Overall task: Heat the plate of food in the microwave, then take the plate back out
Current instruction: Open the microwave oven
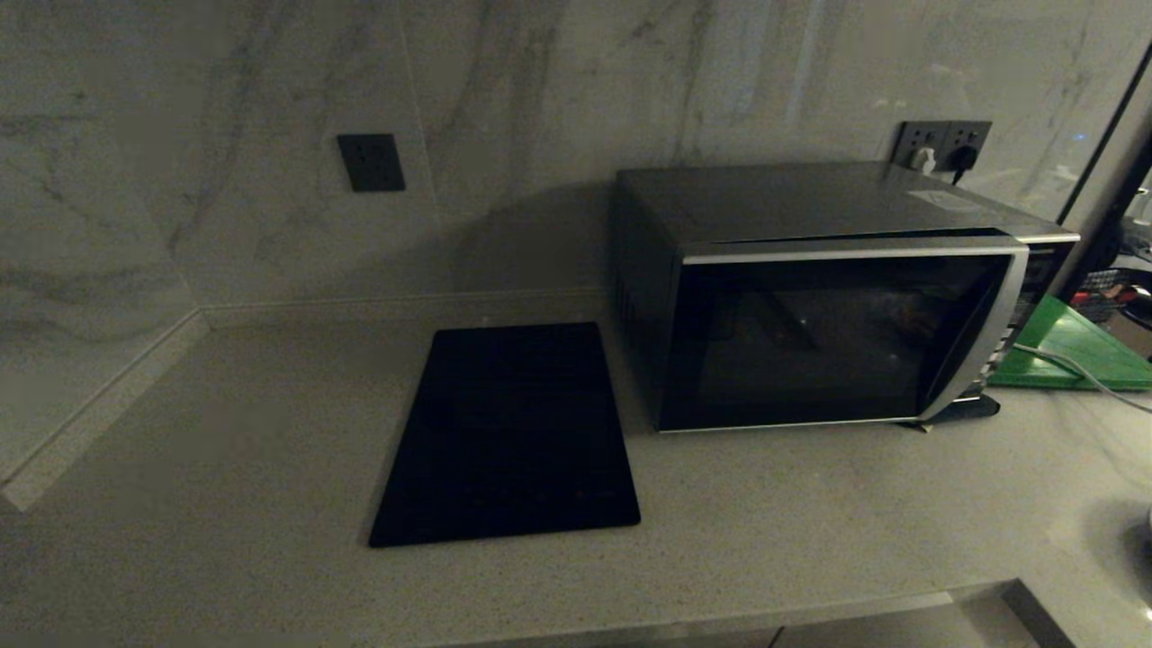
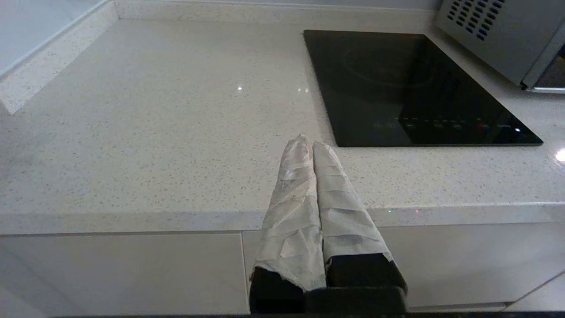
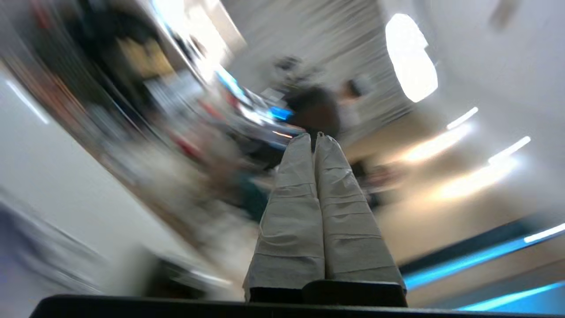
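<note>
Countertop [image 2: 154, 145]: pale speckled stone look, smooth, slight sheen with small light glints. Wall [image 1: 225, 135]: veined marble-look panels, smooth, low gloss. Microwave [image 1: 814, 297]: dark glossy glass door, brushed silver metal-look trim and handle strip, satin grey casing with punched vent holes on its side. Black cooktop [image 2: 410, 88]: flat, glass-like, highly glossy, reflective, with faint printed marks along one edge. Green board [image 1: 1075, 351]: smooth, matt, plastic-looking. Left gripper [image 2: 311, 143] and right gripper [image 3: 315, 137]: fingers wrapped in white, wrinkled, cloth-like tape, matt, pressed together; black matt plastic-looking bases beneath
</note>
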You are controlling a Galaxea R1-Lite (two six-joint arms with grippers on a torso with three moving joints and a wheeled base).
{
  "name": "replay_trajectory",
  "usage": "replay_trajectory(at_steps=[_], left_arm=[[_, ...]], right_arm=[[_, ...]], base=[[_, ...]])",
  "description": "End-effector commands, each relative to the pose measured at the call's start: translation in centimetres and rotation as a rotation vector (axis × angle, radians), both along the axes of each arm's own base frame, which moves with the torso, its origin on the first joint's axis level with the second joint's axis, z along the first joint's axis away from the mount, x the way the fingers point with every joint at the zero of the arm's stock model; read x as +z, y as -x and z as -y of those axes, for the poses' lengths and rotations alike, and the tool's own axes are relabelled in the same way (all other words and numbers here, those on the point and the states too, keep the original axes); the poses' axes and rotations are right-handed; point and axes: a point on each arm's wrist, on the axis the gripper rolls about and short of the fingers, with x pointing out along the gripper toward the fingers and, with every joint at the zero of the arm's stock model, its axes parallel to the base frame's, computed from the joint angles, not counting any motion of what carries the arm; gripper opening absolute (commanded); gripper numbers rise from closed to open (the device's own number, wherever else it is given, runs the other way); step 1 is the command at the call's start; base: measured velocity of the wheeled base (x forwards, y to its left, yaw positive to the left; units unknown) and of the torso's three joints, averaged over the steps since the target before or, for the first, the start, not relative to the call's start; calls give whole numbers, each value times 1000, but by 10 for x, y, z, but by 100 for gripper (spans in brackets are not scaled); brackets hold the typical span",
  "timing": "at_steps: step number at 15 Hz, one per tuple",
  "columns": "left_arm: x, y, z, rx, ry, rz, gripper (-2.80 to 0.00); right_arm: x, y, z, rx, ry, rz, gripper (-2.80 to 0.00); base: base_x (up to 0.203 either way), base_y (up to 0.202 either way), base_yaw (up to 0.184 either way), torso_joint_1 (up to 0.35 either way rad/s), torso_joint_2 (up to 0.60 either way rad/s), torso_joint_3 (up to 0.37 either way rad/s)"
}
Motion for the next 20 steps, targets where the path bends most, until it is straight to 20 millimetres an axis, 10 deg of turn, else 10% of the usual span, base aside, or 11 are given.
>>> replay_trajectory(at_steps=[1, 7, 11, 17, 20], left_arm=[[0, 0, 0, 1, 1, -1, -280], [0, 0, 0, 1, 1, -1, -280], [0, 0, 0, 1, 1, -1, -280], [0, 0, 0, 1, 1, -1, -280], [0, 0, 0, 1, 1, -1, -280]], right_arm=[[-6, 3, 8, -62, 24, -238, -280], [-13, -36, 11, 6, -59, 269, -280], [24, -23, 17, 70, 25, 647, -280], [14, 20, 12, 109, -18, 238, -280], [13, 22, 5, 305, -54, 374, -280]], base=[[0, 0, 0, 0, 0, 0], [0, 0, 0, 0, 0, 0], [0, 0, 0, 0, 0, 0], [0, 0, 0, 0, 0, 0], [0, 0, 0, 0, 0, 0]])
